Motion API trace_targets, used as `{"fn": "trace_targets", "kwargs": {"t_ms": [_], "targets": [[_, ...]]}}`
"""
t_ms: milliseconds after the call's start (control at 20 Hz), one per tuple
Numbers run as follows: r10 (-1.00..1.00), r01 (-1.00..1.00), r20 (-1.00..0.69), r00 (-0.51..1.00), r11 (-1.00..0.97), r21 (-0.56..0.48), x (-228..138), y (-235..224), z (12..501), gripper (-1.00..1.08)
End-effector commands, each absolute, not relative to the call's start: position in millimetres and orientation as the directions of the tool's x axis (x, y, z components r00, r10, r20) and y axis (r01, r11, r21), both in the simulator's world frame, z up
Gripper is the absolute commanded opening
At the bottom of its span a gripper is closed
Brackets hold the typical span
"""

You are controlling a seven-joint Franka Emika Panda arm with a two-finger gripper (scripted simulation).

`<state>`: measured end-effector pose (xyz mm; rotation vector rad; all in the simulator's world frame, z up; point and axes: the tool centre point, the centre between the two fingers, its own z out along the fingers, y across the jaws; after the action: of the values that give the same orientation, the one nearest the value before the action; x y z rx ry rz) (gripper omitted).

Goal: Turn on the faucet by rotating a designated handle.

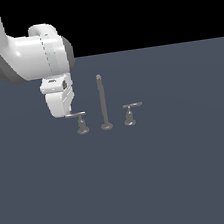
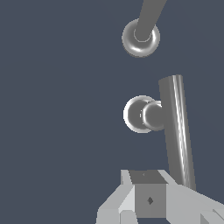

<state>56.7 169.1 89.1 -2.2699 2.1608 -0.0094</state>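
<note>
The handle [image 1: 77, 115] stands toward the exterior view's left on the flat grey-blue surface [image 1: 183, 174] — a thin straight grey bar set on a short post with a round base, leftmost of the three-piece faucet [image 1: 103, 110]. Its bar lies about level and reaches out leftward from the post. In the wrist view the same bar [image 2: 177, 131] appears as a long shiny cylinder running past its round base [image 2: 138, 114], one end passing just beside a grey finger [image 2: 148, 197] of the gripper.

The gripper [image 1: 63, 113] hangs from the white arm [image 1: 30, 55] at the bar's left end, its tip level with the bar and either touching it or just beside it — which of the two cannot be told. Whether the jaws are spread or closed cannot be told either; only one finger shows clearly.

Just right of the handle rises the tall thin spout rod [image 1: 102, 100], upright on its own round foot. Farther right stands the twin lever [image 1: 131, 112], its bar slanting slightly upward to the right, well apart from the gripper.
</note>
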Motion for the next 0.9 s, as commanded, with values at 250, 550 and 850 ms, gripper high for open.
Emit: {"fn": "trace_targets", "kwargs": {"t_ms": [250, 550, 850], "targets": [[-0.999, -0.999, 0.000, 0.051, -0.051, -0.004, 36.0, 166.8, 89.0, -1.00], [-0.999, -0.999, 0.000, 0.054, -0.054, -0.001, 17.2, 164.8, 89.0, -1.00], [-0.998, -0.998, -0.005, 0.063, -0.063, -0.005, 10.1, 165.5, 88.7, -1.00]]}}
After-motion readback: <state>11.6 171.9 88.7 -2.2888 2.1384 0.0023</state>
